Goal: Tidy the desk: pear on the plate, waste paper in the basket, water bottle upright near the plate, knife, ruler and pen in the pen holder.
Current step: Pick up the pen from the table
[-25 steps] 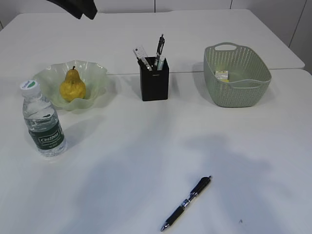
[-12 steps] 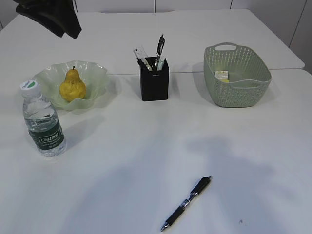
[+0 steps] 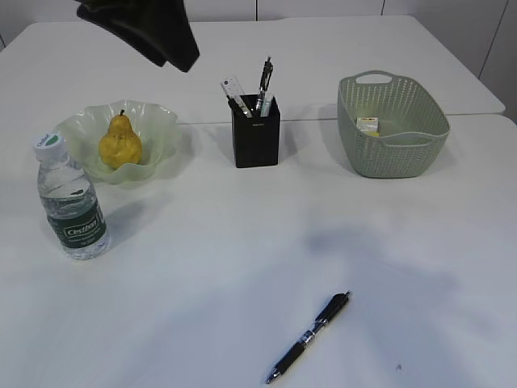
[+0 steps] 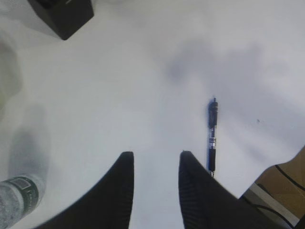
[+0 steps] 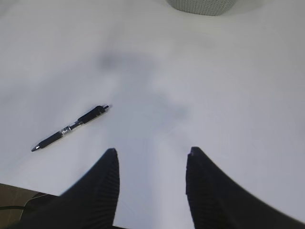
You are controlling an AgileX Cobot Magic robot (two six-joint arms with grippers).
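Note:
A black pen [image 3: 310,336] lies loose on the white table near the front edge; it also shows in the left wrist view [image 4: 212,133] and in the right wrist view [image 5: 70,127]. The yellow pear [image 3: 119,142] sits on the pale green plate [image 3: 166,125]. The water bottle [image 3: 70,199] stands upright in front of the plate. The black pen holder [image 3: 256,132] holds a ruler and a pen. The green basket [image 3: 393,125] holds a bit of paper. My left gripper [image 4: 156,155] is open and empty, high above the table. My right gripper [image 5: 151,151] is open and empty, high above the table right of the pen.
The left arm [image 3: 149,31] hangs at the top left of the exterior view, above the plate. The table's front edge [image 5: 28,183] runs close to the pen. A seam between two tabletops [image 3: 485,115] lies behind the basket.
The left arm has swung to the right and lower in the exterior view. The objects on the table have not moved.

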